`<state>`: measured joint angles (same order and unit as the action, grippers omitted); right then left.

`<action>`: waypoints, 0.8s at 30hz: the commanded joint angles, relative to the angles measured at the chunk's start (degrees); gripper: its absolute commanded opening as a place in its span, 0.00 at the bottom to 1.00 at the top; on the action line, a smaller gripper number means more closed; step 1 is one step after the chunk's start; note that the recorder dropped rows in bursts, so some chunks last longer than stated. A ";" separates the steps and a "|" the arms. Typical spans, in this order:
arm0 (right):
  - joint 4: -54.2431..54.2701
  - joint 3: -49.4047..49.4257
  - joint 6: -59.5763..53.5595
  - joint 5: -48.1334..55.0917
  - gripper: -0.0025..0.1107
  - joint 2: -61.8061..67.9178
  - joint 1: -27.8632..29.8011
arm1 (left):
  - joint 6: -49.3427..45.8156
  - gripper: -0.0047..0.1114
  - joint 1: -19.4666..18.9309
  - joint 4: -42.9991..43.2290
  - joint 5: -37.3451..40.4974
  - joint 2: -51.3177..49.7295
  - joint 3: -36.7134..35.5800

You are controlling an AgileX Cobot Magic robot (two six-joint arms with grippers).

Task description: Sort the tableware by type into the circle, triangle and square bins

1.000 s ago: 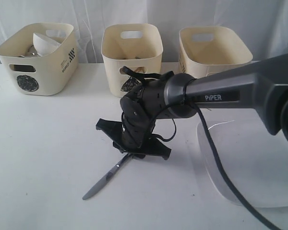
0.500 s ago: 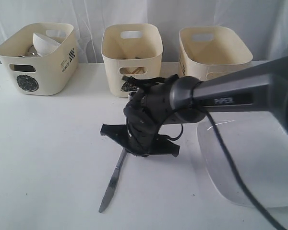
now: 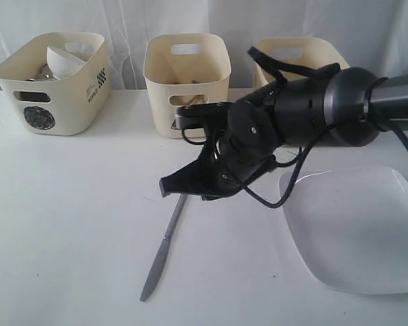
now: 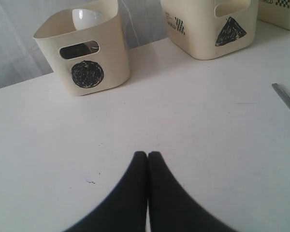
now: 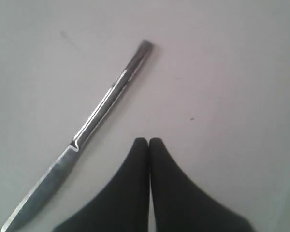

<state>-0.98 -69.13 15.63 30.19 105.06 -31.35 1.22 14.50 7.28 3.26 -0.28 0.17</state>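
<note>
- Knife (image 3: 162,248) is what matters here: it lies flat on the white desk (image 3: 68,224), out in front of the triangle tub (image 3: 187,68), handle end toward the tubs and blade tip toward the near edge.
- Handling-wise it looks like plain steel, so stiff, light and not fragile. It's also thin, slick and hugging the desk, so I'd guess there's barely any edge to get under.
- Best place to grab is probably the handle, which looks a bit thicker than the blade, with the fingers straddling its narrow sides. The blade looks too flat and would likely skate away.
- Right claw (image 5: 149,145) is clenched tight, fingers pressed together with nothing between them.
- In the right wrist view the knife sits just beside those closed fingertips, apart from them and running off at an angle. From the exterior view the claw hangs over the handle end, so that end is hidden.
- It'd need to spread its fingers and line up across the handle before closing again.
- Left claw (image 4: 148,155) is also clenched and empty, hovering over bare desk facing the circle tub (image 4: 82,53), well apart from the knife.
- Big white plate (image 3: 357,231) sits on the desk to the right, not touching the knife.
</note>
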 commanded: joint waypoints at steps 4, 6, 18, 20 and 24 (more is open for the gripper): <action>11.63 -9.09 -44.10 8.81 0.10 0.36 -0.95 | 0.11 0.04 0.29 -0.40 -0.20 0.28 -0.17; 11.51 -10.97 -47.53 10.11 0.21 1.00 -1.25 | 0.11 0.04 0.29 -0.40 -0.20 0.28 -0.17; 3.26 -19.82 -48.23 21.97 0.45 11.03 -5.09 | 0.11 0.04 0.29 -0.40 -0.20 0.28 -0.17; 0.09 -20.76 -53.05 25.28 0.45 11.96 -5.61 | 0.11 0.04 0.29 -0.40 -0.20 0.28 -0.17; -4.34 -21.58 -60.93 27.79 0.45 12.90 -5.90 | 0.11 0.04 0.29 -0.40 -0.20 0.28 -0.17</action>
<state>-2.71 -90.03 -40.73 56.65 117.85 -37.17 1.22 14.50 7.28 3.26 -0.28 0.17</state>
